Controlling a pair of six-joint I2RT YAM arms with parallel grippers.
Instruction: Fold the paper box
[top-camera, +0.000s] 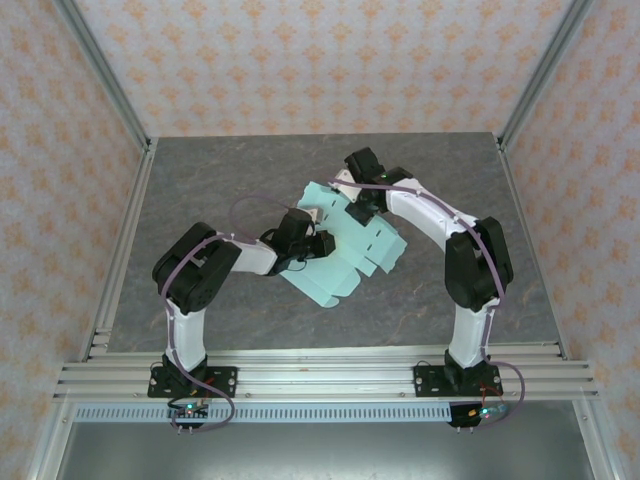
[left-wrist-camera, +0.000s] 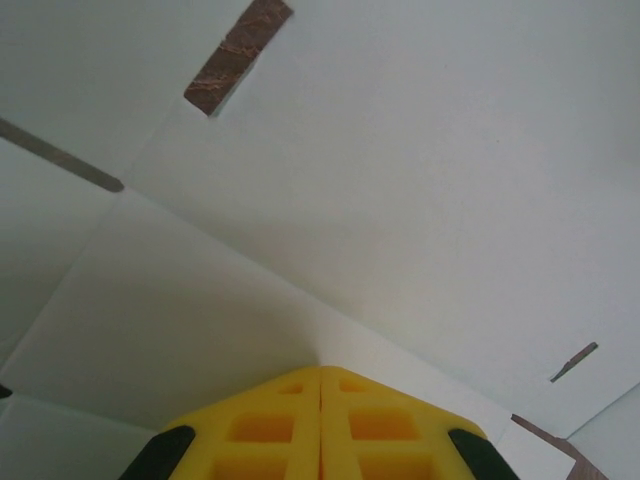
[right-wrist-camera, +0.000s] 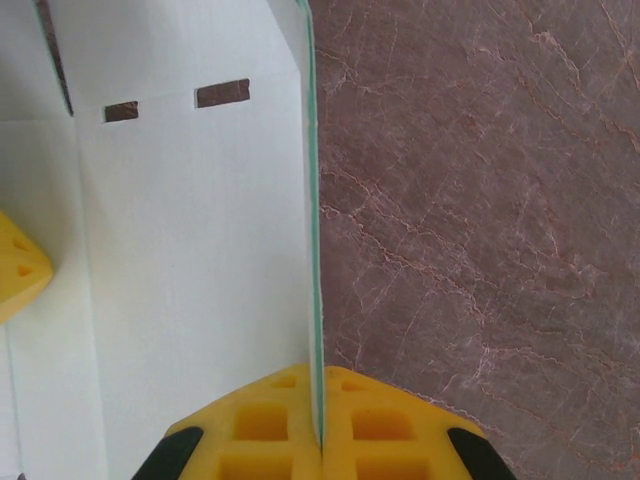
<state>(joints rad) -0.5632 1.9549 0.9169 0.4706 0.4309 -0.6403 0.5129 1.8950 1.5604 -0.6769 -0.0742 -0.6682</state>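
The paper box (top-camera: 352, 243) is a pale mint die-cut sheet, partly raised off the grey table between the two arms. My left gripper (top-camera: 303, 238) is at the sheet's left side. In the left wrist view its yellow fingers (left-wrist-camera: 260, 430) are pressed together at a crease of the white card (left-wrist-camera: 400, 180), which reaches right up to their tips. My right gripper (top-camera: 357, 197) holds the far side. In the right wrist view the fingers (right-wrist-camera: 400, 430) are shut on an upright panel edge (right-wrist-camera: 312, 200), which runs straight into the seam. The left gripper's yellow fingertip (right-wrist-camera: 20, 270) shows at that view's left edge.
The grey marbled table (top-camera: 200, 190) is framed by aluminium rails, with patterned walls on three sides. Slots cut in the card (right-wrist-camera: 222, 93) show the table through them. Bare tabletop (right-wrist-camera: 480, 200) lies to the right of the held panel.
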